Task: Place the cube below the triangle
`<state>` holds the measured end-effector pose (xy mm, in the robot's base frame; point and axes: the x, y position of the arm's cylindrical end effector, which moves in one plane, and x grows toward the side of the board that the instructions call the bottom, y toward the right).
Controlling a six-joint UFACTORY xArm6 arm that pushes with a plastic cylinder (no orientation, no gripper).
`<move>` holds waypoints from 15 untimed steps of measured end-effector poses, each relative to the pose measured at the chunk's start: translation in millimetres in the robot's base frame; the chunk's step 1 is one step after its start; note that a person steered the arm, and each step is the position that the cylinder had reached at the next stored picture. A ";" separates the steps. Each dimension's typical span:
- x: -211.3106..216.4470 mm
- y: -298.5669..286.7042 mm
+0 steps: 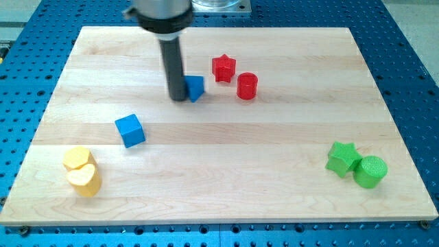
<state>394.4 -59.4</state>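
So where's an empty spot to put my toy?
Between the blue cube and green star the board's middle is bare. Crowded: view's top, where my tip touches the blue triangle near the red star.

The rod [173, 65] covers the left part of a small blue block [195, 88]; the block's shape cannot be confirmed from the part showing. My tip [178, 99] stands directly against that block on the view's left. The rod's upper housing is blurred and cut off by the view's top edge. The yellow block [77, 158] is partly overlapped by the yellow heart-shaped block [84, 180] in front.
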 end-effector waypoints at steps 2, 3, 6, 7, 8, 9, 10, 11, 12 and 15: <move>33.2 -192.5; 92.8 -194.8; 80.7 24.8; 114.5 36.9; 87.8 43.8; 53.0 52.2; 78.3 62.5; 60.3 65.4; 55.7 44.8; 76.1 129.4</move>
<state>470.4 69.9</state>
